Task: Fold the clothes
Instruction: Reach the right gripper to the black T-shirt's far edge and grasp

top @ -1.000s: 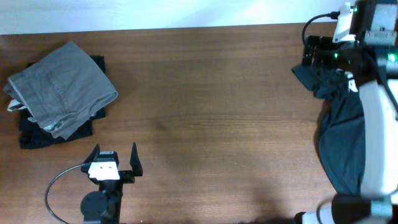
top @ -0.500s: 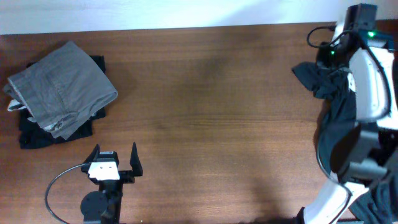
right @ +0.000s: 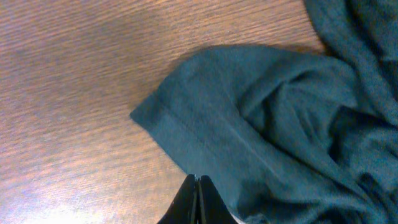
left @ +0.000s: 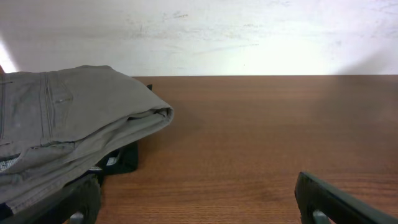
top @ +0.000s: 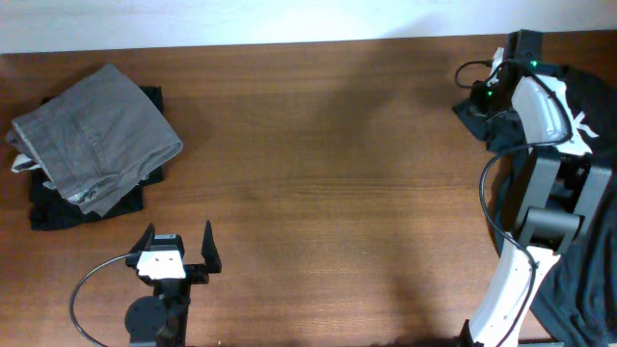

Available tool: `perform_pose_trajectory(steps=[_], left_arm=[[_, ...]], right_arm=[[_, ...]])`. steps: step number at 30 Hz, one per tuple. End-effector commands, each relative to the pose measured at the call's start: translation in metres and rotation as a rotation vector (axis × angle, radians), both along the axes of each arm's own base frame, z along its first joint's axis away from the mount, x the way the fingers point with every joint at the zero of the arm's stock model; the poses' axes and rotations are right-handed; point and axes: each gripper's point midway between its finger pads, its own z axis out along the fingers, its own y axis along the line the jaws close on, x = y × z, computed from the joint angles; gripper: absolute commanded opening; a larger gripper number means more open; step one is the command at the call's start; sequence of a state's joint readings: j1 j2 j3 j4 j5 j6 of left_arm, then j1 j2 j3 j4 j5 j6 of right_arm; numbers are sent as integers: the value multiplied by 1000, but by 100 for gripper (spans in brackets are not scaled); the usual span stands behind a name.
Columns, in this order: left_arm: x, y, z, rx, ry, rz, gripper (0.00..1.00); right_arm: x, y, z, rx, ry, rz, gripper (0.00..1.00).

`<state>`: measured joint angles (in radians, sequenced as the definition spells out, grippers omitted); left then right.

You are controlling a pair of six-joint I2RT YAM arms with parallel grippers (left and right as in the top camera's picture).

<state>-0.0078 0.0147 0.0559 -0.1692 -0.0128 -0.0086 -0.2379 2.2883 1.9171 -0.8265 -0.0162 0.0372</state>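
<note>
Brown wood surface (top: 337, 145) under a white wall (left: 249, 37), with one shirt (right: 261, 124), one pair of grey trousers (top: 96, 140) and one black garment (top: 58, 207) beneath them. Two arms work here.

The shirt lies bunched at the far right corner, right at the right jaws. From above, its long axis seems to run along the right edge, from the far corner toward the near side, though the right arm (top: 540, 125) hides much of it. A sleeve or corner juts out toward the middle of the surface. In the wrist view its hem runs slantwise, and the cloth spreads ahead and to the right of the jaws.

The right jaws are pressed together, their tips meeting at the edge of that hem. Whether any cloth is caught between them I cannot tell. The left jaws stand spread wide and empty, raised at the near left, facing the trousers, which lie ahead and to their left. The shirt is well apart from them, far off to their right.

So the right arm is much the nearer one. The next move likely needs the hem drawn toward the bare middle.
</note>
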Motion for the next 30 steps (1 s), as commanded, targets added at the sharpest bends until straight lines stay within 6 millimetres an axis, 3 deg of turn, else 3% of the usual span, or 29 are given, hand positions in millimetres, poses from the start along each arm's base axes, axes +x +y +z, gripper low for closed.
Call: perform_pose_trajectory(steps=[1, 12, 18, 22, 26, 30], left_arm=[[0, 0, -1, 2, -3, 4, 99], [0, 1, -1, 2, -3, 5, 99], [0, 0, -1, 2, -3, 4, 99], [0, 0, -1, 2, -3, 4, 99], [0, 0, -1, 2, -3, 4, 99], [0, 0, -1, 2, -3, 4, 99]], right_arm=[[10, -4, -8, -11, -14, -4, 4], [23, -20, -35, -87, -33, -27, 4], [28, -21, -44, -90, -39, -25, 4], [24, -20, -61, -81, -8, -24, 4], [15, -10, -76, -38, 40, -12, 4], [17, 20, -77, 84, 34, 28, 4]])
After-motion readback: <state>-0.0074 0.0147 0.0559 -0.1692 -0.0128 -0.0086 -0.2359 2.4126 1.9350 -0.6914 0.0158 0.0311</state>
